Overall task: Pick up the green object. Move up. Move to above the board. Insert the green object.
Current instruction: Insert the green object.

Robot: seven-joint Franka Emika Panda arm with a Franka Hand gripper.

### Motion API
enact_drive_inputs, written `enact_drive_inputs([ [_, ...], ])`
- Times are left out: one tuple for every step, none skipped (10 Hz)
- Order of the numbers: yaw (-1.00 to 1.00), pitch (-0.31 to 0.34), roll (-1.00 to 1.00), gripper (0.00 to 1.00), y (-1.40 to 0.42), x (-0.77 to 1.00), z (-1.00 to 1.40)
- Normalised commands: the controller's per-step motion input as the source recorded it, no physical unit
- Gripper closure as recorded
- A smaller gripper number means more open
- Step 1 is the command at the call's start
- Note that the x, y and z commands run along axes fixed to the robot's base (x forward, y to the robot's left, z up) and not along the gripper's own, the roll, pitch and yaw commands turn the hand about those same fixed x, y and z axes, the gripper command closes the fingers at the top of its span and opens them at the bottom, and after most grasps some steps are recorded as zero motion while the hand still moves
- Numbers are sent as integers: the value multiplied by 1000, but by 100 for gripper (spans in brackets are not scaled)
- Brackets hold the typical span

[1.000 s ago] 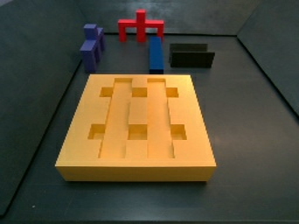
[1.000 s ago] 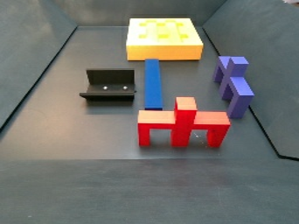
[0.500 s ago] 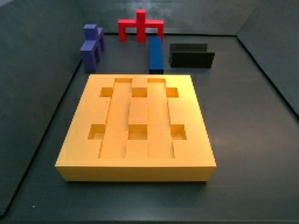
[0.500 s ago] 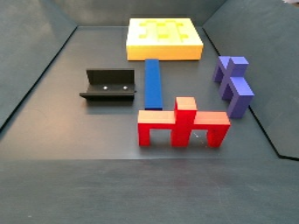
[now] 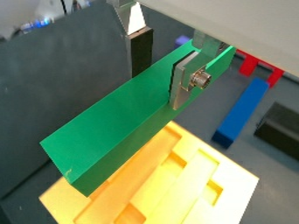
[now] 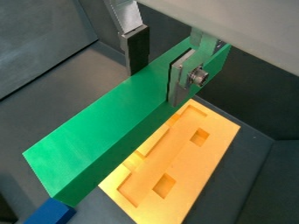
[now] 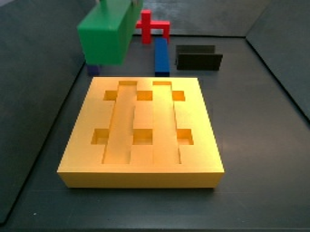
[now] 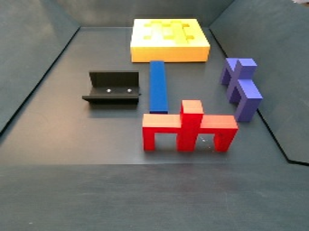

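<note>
End effector — flat silver finger plates, dark pads, one screw.

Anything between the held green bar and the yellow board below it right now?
Nothing: both wrist views show the gripper clamping the green bar with open air down to the yellow board.

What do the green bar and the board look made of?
Green object, clamped between the gripper fingers above the board: likely plastic or painted wood, uniform matte colour, sharp edges. Board: similar, flat yellow-orange, clean-cut grooves and square holes. Neither shows grain or gloss.
</note>
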Motion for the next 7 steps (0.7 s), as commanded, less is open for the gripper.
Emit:
enact_drive_inputs([
  [80,-217,-110,100,-229,80,-686],
  [49,-223,-59,100,-211,117,-771],
  [0,-120,37,100,-297,323,-1000],
  [0,0,189,100,-251,386,-931],
  [0,10,273,100,-211,240,-763],
  [3,60,367,100,-311,329,-554],
  [66,77,389,100,-337,231,-491],
])
